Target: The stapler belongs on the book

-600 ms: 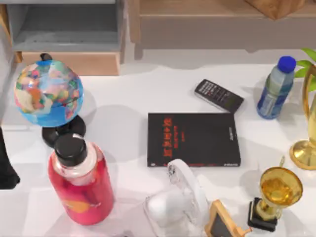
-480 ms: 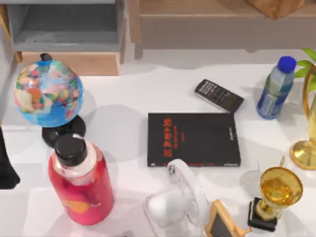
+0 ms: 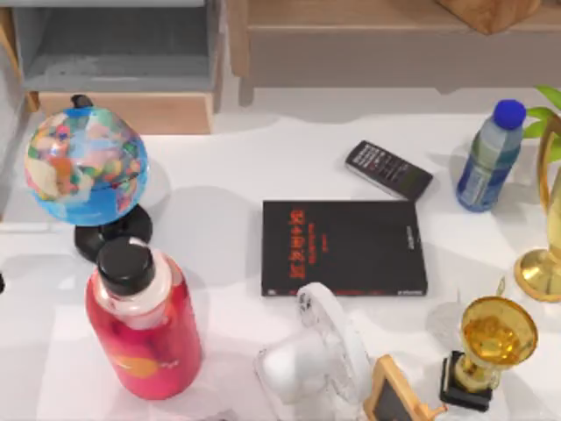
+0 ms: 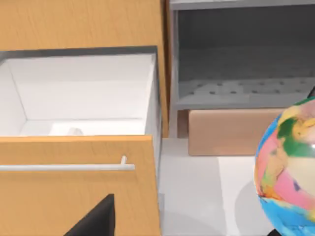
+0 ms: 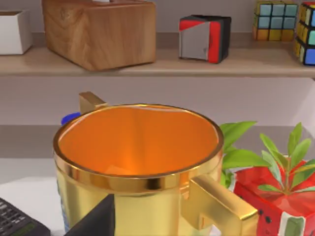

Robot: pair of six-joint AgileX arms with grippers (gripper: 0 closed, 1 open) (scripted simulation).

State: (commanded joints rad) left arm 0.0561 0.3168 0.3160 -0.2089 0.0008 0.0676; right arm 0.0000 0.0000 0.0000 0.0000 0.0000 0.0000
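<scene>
Top view: left arm's dark shape gone from the left edge, book [image 3: 344, 248] unmoved, hand states untellable.

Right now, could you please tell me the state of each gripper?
Left gripper: cannot be told; it faces an open drawer.
Right gripper: cannot be told; it faces a gold cup.
</scene>
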